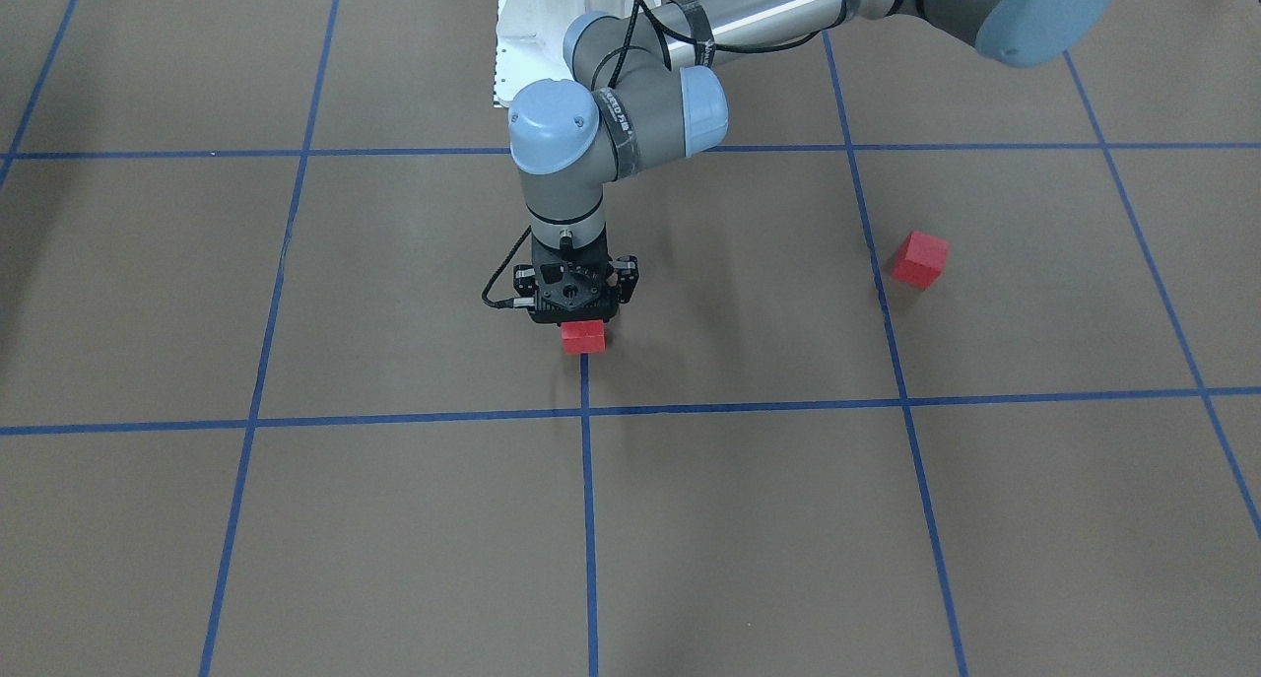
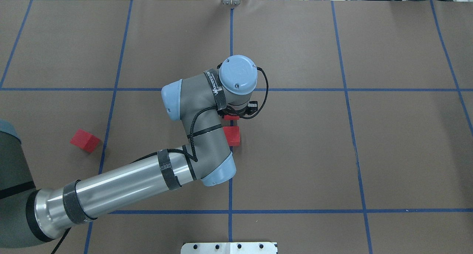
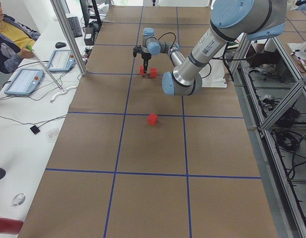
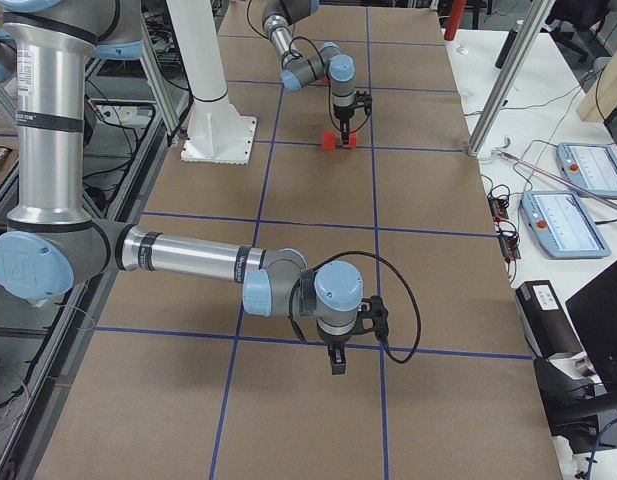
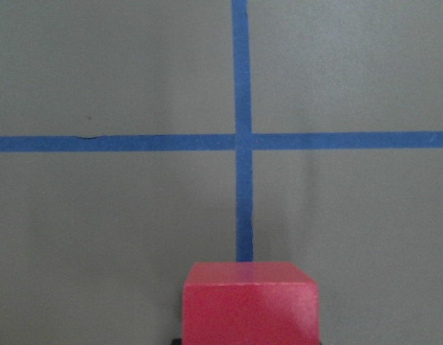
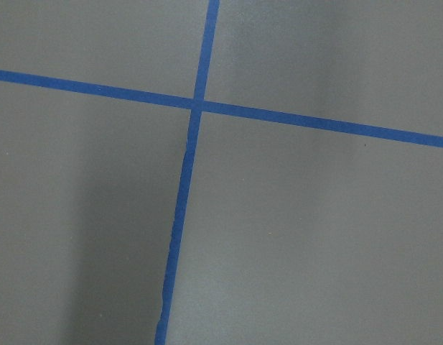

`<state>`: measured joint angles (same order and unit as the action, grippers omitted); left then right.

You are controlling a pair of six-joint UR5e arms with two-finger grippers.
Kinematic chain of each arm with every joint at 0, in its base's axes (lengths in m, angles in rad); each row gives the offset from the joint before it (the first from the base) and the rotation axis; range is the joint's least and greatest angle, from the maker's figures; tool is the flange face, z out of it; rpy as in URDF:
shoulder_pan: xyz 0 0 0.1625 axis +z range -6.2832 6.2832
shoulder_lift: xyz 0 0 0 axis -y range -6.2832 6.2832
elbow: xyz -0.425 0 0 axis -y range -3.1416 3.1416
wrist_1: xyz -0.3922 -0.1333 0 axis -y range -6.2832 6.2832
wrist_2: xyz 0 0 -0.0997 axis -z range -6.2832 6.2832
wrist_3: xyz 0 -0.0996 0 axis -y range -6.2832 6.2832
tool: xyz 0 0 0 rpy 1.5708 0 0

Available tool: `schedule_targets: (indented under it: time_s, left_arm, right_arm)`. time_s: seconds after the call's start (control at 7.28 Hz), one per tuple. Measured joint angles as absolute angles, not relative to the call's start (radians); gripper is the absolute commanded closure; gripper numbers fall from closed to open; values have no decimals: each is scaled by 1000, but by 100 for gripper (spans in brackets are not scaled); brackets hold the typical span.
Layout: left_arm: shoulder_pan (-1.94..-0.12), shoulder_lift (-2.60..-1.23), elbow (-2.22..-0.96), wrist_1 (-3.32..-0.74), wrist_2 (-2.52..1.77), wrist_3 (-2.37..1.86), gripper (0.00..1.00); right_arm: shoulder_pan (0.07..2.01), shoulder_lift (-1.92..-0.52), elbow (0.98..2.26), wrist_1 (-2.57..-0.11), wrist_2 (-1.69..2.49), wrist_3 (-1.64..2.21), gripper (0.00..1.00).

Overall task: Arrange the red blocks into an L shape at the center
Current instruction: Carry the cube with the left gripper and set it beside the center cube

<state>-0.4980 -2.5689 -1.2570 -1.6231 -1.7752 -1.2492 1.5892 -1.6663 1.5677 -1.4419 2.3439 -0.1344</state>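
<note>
My left gripper [image 1: 582,322] points straight down at the center [image 2: 266,135] and is shut on a red block [image 1: 583,336], low over the vertical blue tape line. That block fills the bottom of the left wrist view [image 5: 250,305]; the fingers do not show there. A second red block [image 2: 232,135] lies on the tape line just on the robot's side of the held one; the two show side by side in the exterior left view [image 3: 153,72]. The third red block [image 1: 920,258] lies apart on my left side [image 2: 85,140]. My right gripper [image 4: 335,358] hangs over bare table far off; I cannot tell its state.
The robot's white base plate [image 2: 229,247] is at the table's near edge. An operator [image 3: 9,34] sits beside a side desk with tablets [image 3: 25,82]. The brown surface carries a blue tape grid [image 6: 196,104] and the red blocks.
</note>
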Motion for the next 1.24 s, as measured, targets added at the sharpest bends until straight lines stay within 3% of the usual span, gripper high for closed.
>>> schedule_targets:
  time_s: [1.24]
  left_arm:
    - [-480, -2553, -1257, -1629, -1776, -1260, 97]
  right_arm:
    - [1590, -1672, 1569, -1440, 2344, -135, 0]
